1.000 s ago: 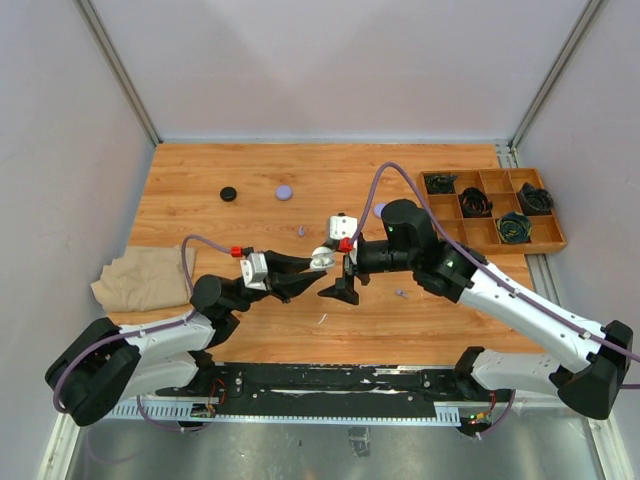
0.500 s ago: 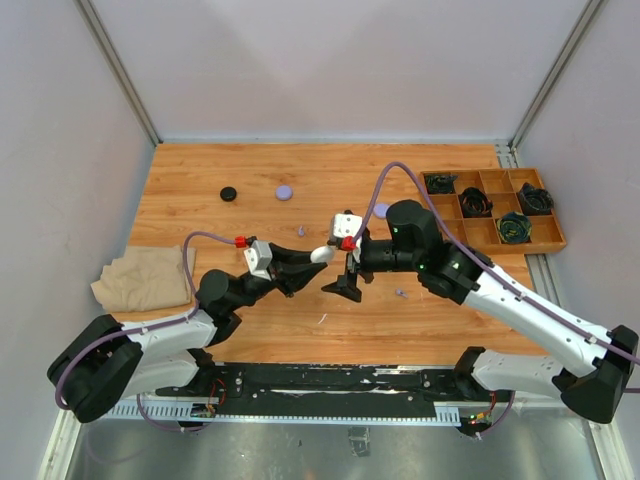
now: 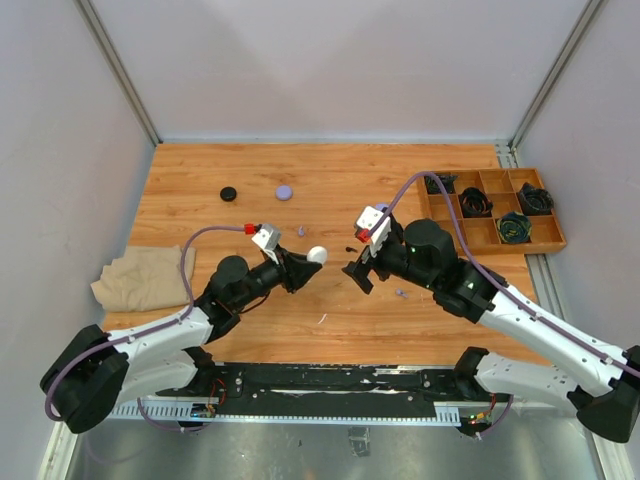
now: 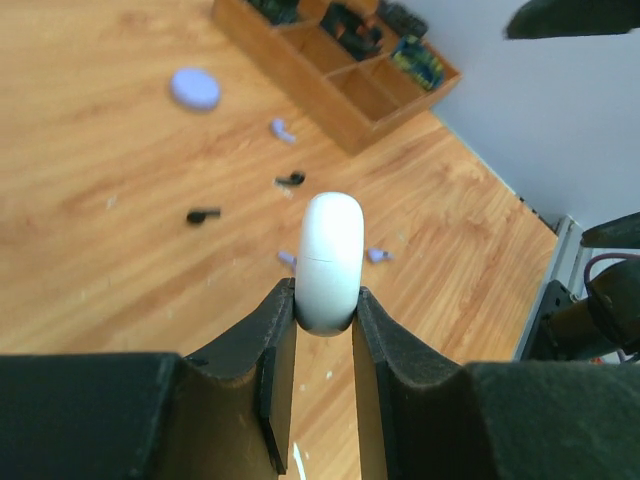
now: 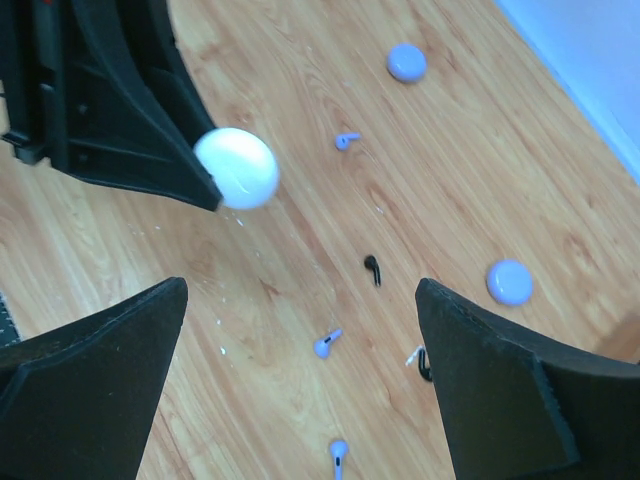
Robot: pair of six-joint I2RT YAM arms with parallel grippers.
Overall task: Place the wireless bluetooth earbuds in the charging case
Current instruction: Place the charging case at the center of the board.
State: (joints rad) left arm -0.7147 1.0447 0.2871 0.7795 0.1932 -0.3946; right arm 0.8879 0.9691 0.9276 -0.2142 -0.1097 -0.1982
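Left gripper (image 4: pixel 322 305) pinches the white case (image 4: pixel 331 250) by its faces; right gripper (image 5: pixel 300 290) stands spread wide above the table (image 3: pixel 200 170). Earbuds (image 5: pixel 326 344) lie loose there: likely light, hard, slippery; best taken across the bulb.

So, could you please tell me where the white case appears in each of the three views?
Top view: white case just left of centre.
Left wrist: white case dead centre, edge-on.
Right wrist: white case upper left, face-on.
Shared landmark: the left pincer shut on it, black in every view.
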